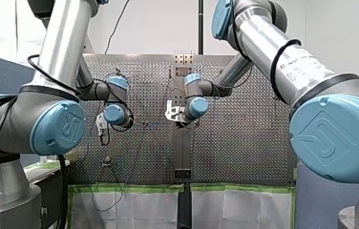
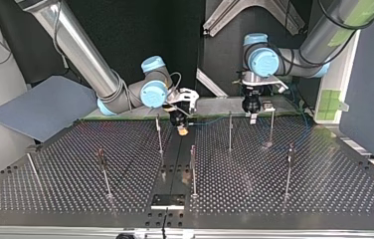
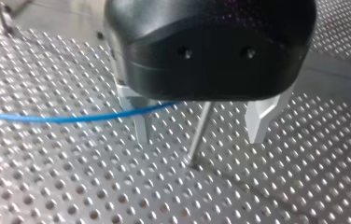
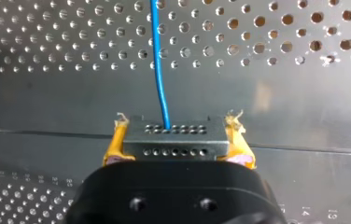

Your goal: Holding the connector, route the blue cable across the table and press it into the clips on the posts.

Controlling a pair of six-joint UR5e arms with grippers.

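Right gripper: my right gripper (image 4: 176,135) has its yellow pads pressed onto the two sides of the connector (image 4: 173,140), pinching it; in the top view it sits just left of centre in the upper half of the frame
Connector: a grey block with rows of small holes, gripped level between the pads, well above the table (image 2: 284,199)
Blue cable: the blue cable (image 4: 158,70) leaves the connector's far face and runs straight ahead over the perforated plate; in the top view it shows as a thin line along the upper edge of the table, heading to the right of the frame
Left gripper: my left gripper (image 3: 199,139) has its metal fingers spread wide and pinches nothing; a thin post (image 3: 205,116) stands between them, and the cable crosses in front of one finger and goes under the black body
Done so far: connector secured, and the cable strung out between the two grippers along the far side
Left to do: I judge the routing barely begun; the other posts (image 2: 193,169) in the middle and lower part of the top view carry no cable, and whether the cable is seated in the clip of the post at the left gripper cannot be told
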